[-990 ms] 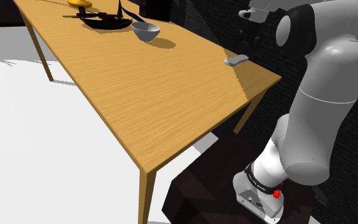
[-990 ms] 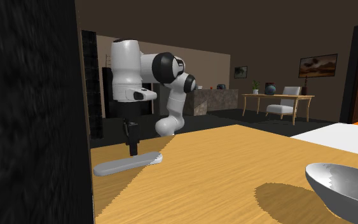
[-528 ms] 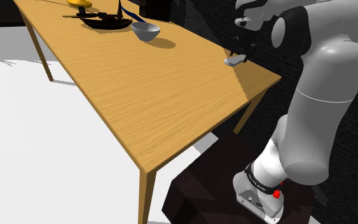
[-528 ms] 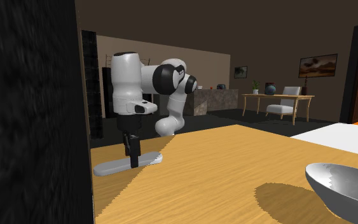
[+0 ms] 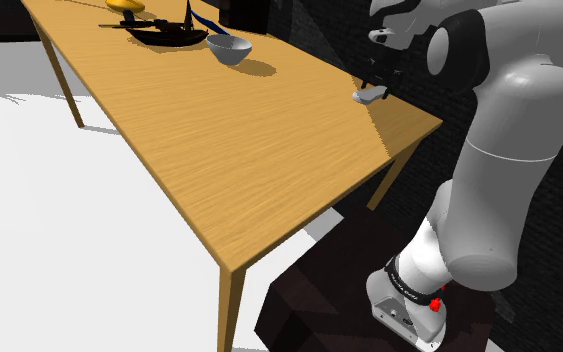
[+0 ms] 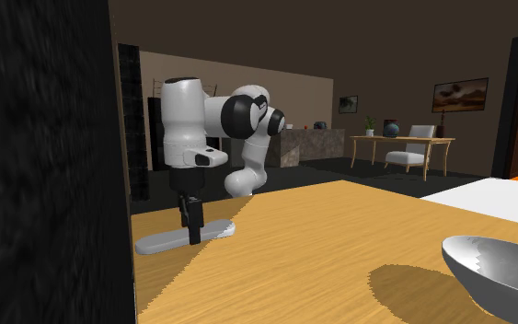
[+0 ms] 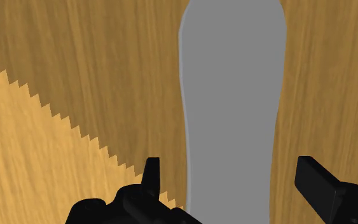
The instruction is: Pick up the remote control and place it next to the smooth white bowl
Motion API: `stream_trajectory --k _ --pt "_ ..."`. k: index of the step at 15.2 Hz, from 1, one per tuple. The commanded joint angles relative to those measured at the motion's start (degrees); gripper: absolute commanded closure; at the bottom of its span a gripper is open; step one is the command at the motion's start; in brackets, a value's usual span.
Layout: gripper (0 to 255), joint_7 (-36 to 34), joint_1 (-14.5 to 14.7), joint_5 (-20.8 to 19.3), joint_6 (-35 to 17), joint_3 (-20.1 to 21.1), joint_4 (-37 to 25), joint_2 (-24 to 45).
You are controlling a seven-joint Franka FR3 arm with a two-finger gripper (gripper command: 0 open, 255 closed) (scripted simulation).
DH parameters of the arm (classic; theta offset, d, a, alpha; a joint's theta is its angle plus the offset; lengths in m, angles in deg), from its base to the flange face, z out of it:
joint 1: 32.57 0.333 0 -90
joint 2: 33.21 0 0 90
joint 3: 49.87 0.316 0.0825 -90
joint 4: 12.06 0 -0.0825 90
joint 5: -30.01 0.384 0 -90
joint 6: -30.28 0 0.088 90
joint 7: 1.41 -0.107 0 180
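Observation:
A plain grey remote control (image 5: 369, 96) lies flat near the wooden table's far right corner, half in shadow. My black gripper (image 5: 379, 83) has come straight down over it. In the wrist view the remote (image 7: 231, 95) runs lengthwise between my fingers; the gripper (image 7: 231, 181) is open, with a gap between each finger and the remote's sides. The second exterior view shows the gripper (image 6: 194, 235) reaching down to the remote (image 6: 169, 240) at table level. The white bowl (image 5: 229, 48) sits further along the table, and its rim (image 6: 496, 267) is at the second exterior view's lower right.
The wooden table (image 5: 249, 140) stretches away to the shoulder view's upper left. Beyond the bowl stand a dark boat-shaped piece (image 5: 164, 33) and a yellow object (image 5: 126, 5). A dark wall runs close behind the remote. The stand (image 5: 309, 310) is at lower right.
Over the last second the gripper came down from above the remote to table level, its fingers now on either side of it. Hardly anything moved in the last half second.

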Motion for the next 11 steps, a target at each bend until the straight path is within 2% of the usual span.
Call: stream_trajectory --k 1,11 --pt "255 0.0 0.0 0.0 0.0 0.0 0.0 0.0" --pt "255 -0.12 -0.01 -0.17 0.7 -0.11 -0.67 -0.13"
